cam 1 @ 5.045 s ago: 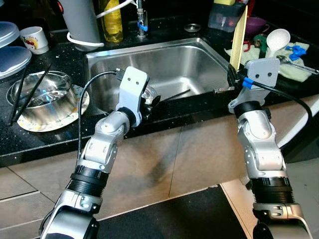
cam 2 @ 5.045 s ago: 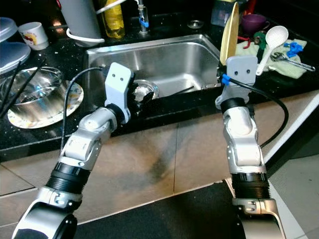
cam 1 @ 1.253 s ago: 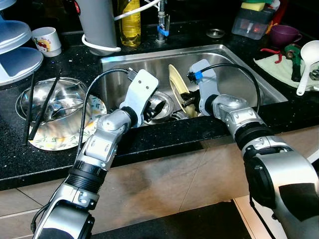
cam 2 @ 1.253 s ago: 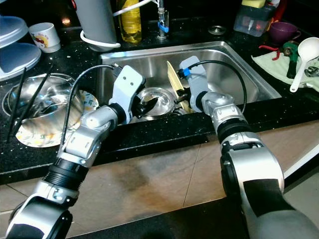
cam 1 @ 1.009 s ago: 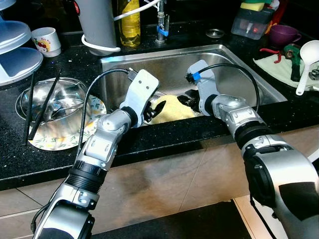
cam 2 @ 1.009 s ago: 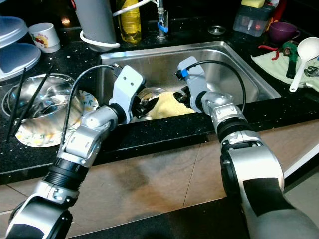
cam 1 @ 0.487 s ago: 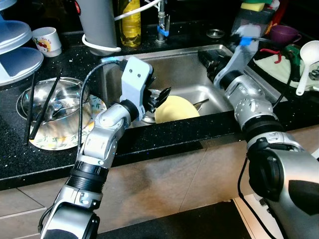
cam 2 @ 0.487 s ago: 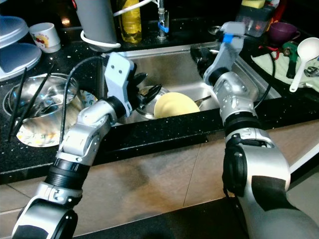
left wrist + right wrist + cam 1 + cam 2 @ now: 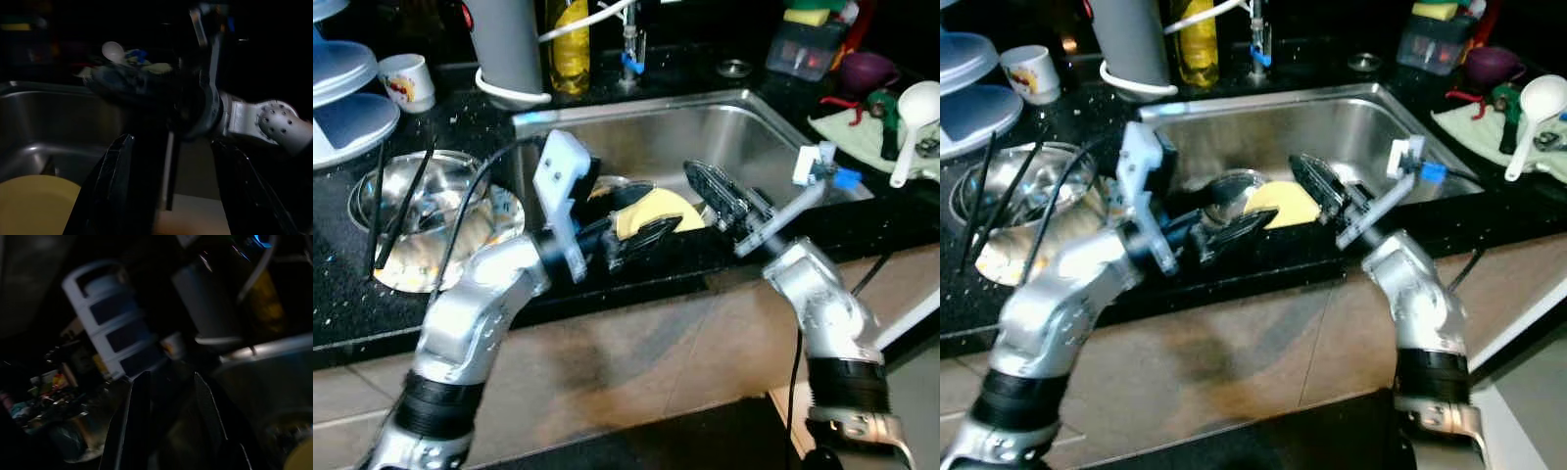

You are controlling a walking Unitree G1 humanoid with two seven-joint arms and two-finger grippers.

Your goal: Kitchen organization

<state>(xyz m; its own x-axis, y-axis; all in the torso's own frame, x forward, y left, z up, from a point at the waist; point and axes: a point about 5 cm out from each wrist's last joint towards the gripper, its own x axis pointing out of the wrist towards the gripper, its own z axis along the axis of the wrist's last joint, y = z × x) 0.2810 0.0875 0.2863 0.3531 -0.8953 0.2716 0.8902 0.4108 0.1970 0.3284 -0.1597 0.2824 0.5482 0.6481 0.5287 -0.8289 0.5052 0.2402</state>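
yellow plate (image 9: 651, 208) leans tilted in sink (image 9: 744, 137), near front wall. left gripper (image 9: 641, 238) nearer, hovering just over plate's front edge, fingers parted, empty. right gripper (image 9: 715, 194) above plate's right side, empty; spread unclear.

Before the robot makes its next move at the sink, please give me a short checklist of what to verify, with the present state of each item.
1. Round yellow plate lies inside the stainless steel sink: ok.
2. Left gripper holds nothing; its fingers stand apart at the sink's front edge: ok.
3. Right gripper holds nothing; it is raised above the sink, fingers apart: ok.
4. Plate rests steadily against the round steel bowl beside it: cannot tell, the left gripper covers the contact.
5. The two grippers are apart from each other: ok, with the plate between them.
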